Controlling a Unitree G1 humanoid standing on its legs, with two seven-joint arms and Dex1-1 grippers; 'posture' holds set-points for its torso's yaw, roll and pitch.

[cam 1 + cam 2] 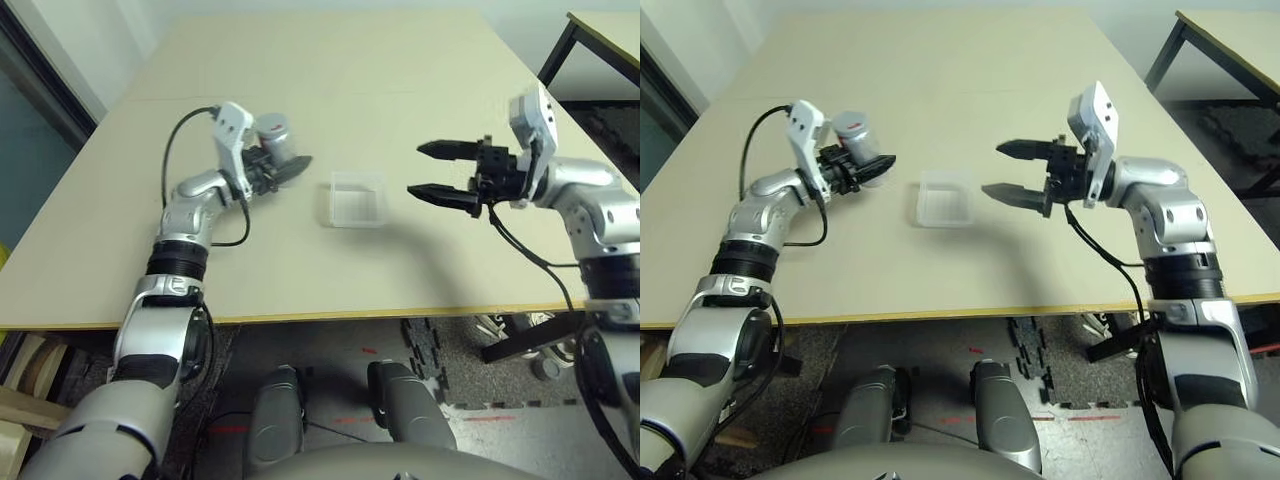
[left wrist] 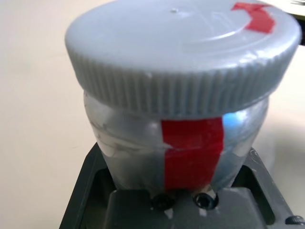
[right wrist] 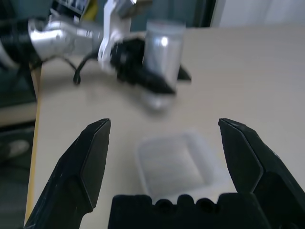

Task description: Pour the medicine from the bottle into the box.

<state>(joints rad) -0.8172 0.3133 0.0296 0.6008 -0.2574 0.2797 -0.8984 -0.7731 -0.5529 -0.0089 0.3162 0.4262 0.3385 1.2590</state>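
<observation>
L gripper [image 3: 183, 85]: closed round the btl [image 1: 852, 130], one finger each side, holding it by its body.
R gripper [image 1: 413, 169]: wide open, nothing in it, near the box.
Btl: more or less upright, on the left side of the box; can't tell if it touches the table [image 1: 330, 280].
Cap [image 2: 181, 52]: on the btl, ridged edge.
Box [image 1: 357, 205]: on the table btwn the 2 grippers, looks empty.
Step now: prob. getting the btl open; no pouring yet.
Next: R gripper prob. needs to take the cap off w/ L holding tight, then tip btl over box.
Label: red stripe [image 2: 193, 152] down the btl, red mark [image 2: 259, 18] on cap top; no words or brand I can read.
</observation>
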